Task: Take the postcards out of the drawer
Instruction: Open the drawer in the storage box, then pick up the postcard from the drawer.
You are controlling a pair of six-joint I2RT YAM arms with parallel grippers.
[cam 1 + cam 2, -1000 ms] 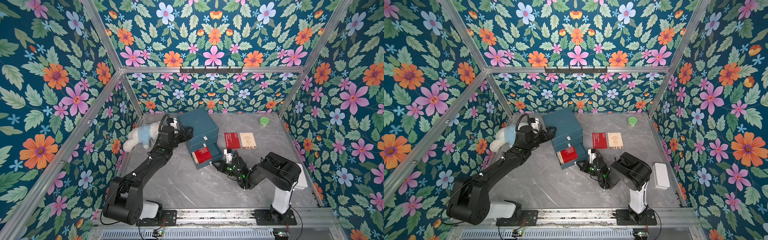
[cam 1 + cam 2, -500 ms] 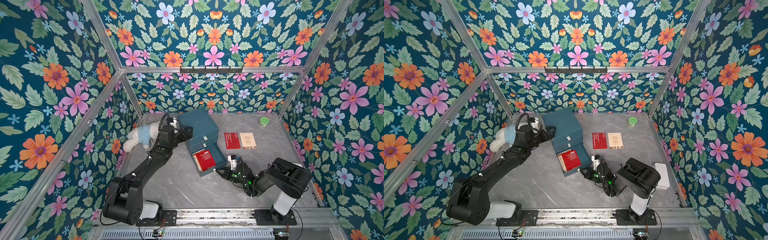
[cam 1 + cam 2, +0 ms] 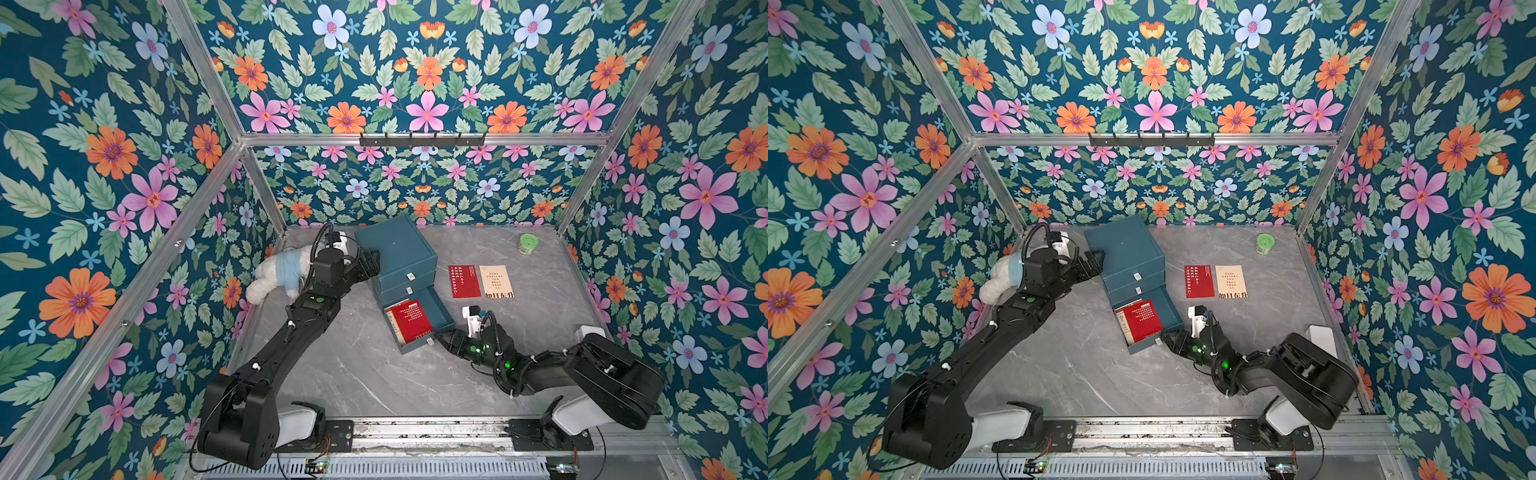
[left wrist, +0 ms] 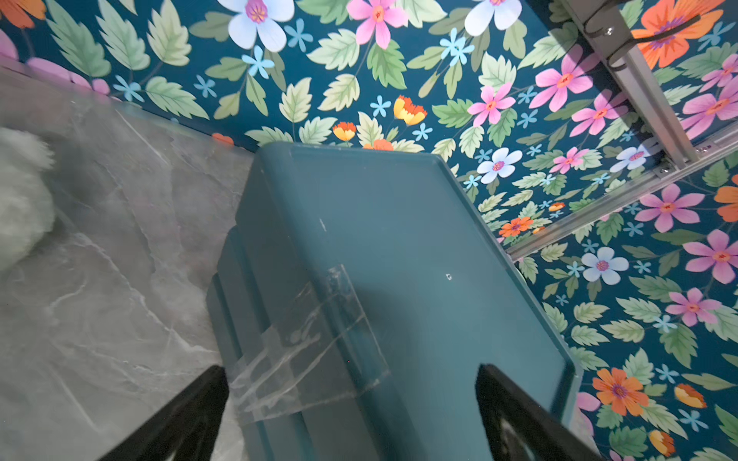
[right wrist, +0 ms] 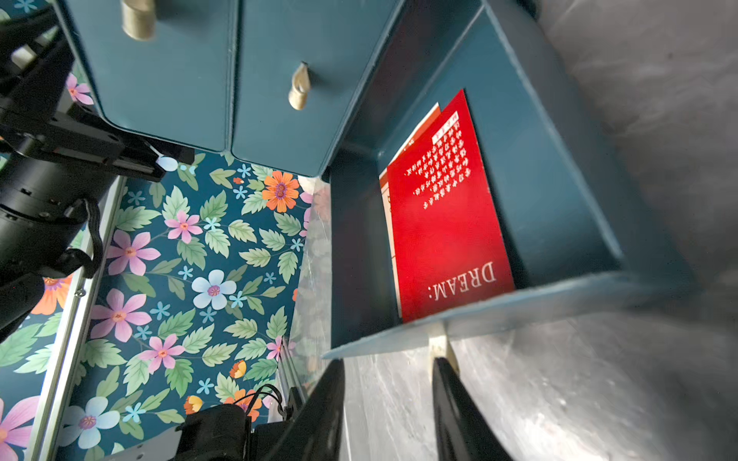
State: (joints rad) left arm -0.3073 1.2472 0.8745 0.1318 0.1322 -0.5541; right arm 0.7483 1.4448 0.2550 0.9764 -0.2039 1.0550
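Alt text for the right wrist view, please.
A red postcard printed DREAM: lies over a cream postcard in the open blue drawer. The right gripper, jaws parted, sits just before the drawer's knob; the other two drawers are shut.

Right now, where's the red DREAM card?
In both top views the red card lies in the pulled-out bottom drawer, atop a cream card, mid-table, just beyond the right hand.
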